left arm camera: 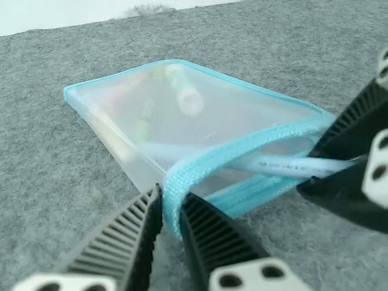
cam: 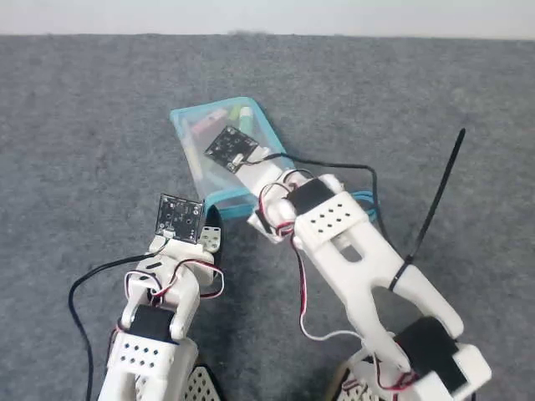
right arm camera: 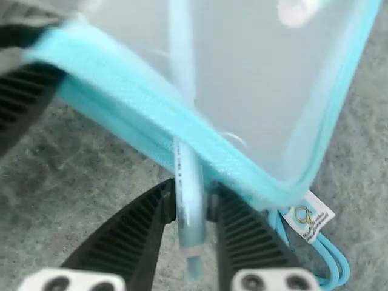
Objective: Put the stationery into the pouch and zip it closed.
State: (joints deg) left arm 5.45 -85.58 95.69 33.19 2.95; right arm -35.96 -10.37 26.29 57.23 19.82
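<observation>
A see-through pouch [cam: 203, 163] with a teal zipper edge lies on the grey mat, its open mouth facing the arms. Inside it rest a white-and-green marker [left arm camera: 185, 91] and several coloured items [cam: 219, 117]. My left gripper [left arm camera: 171, 197] is shut on the zipper edge at the corner of the pouch [left arm camera: 230, 115] mouth. My right gripper [right arm camera: 193, 194] is shut on a pale blue pen [right arm camera: 189, 176]. The front part of the pen [left arm camera: 273, 163] lies inside the pouch [right arm camera: 254, 91], past the zipper. In the high view both grippers [cam: 213, 225] [cam: 251, 205] meet at the pouch's near edge.
Grey felt mat [cam: 84, 125] covers the table, with open room on both sides of the pouch. A black cable [cam: 334, 165] runs by the right arm, and a black strap [cam: 439, 196] sticks up from it. A teal cord with a tag [right arm camera: 309, 218] hangs at the pouch corner.
</observation>
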